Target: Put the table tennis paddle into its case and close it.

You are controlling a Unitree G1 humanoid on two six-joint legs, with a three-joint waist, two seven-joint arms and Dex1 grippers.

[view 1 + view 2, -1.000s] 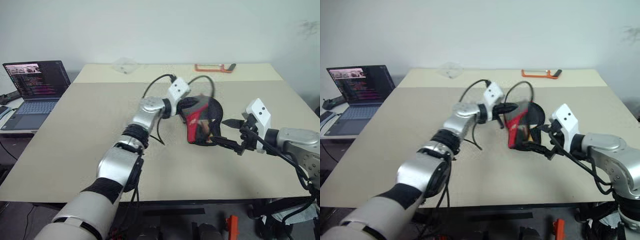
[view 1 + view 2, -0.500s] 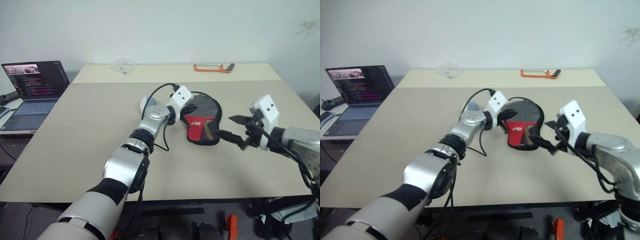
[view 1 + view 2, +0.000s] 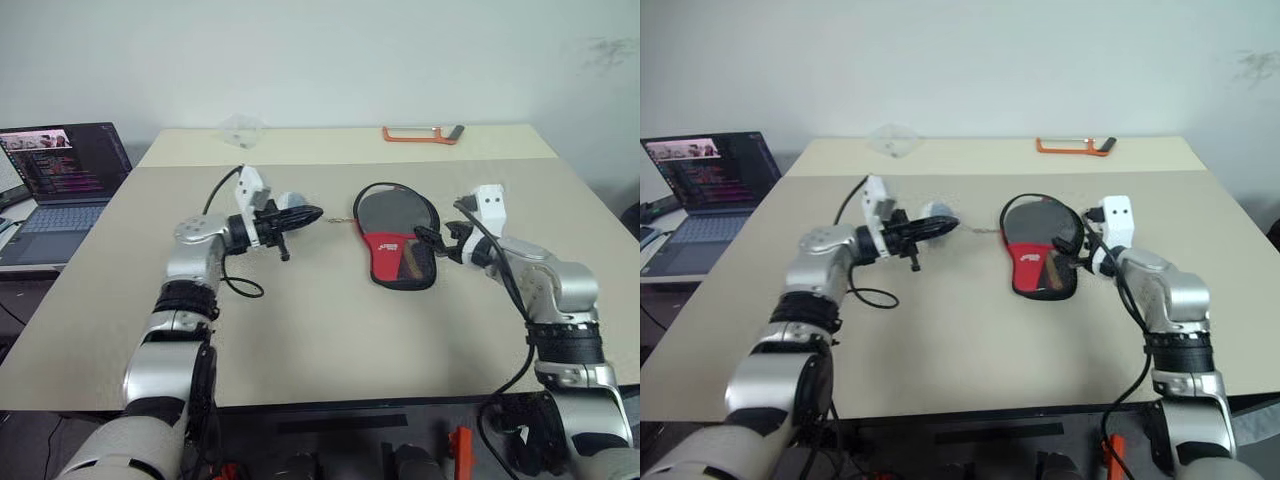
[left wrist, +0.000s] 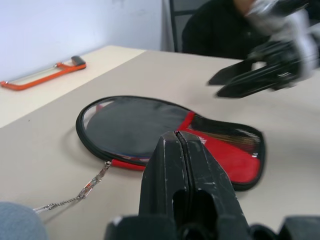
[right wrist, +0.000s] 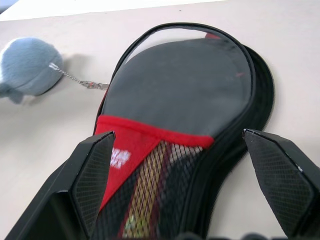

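So the case [image 3: 398,238] is lying flat on the tan table [image 3: 330,330], roughly in the middle, with the red panel and mesh pocket end toward the robot and the round clear side facing up further back. You can make out the paddle [image 5: 150,200] inside it, its striped handle showing through the mesh in the right wrist view and the dark face under the clear panel. The right gripper [image 3: 432,240] sits right at the case's near right edge, fingers [image 5: 92,175] spread wide on either side of the handle end, not grasping anything as far as I can see. The left gripper [image 3: 300,214] is off to the left of the case, well apart from it, hovering level with its fingers [image 4: 177,170] pressed tight together and nothing between them. A thin metal chain [image 4: 80,192] runs from the case's zip edge over to a little grey-blue plush thing [image 5: 27,67] lying near the left gripper's tips. Further back there's an orange hacksaw [image 3: 420,134] and a crumpled clear plastic bit [image 3: 240,126] near the far edge, and a laptop [image 3: 60,175] open off the left side.
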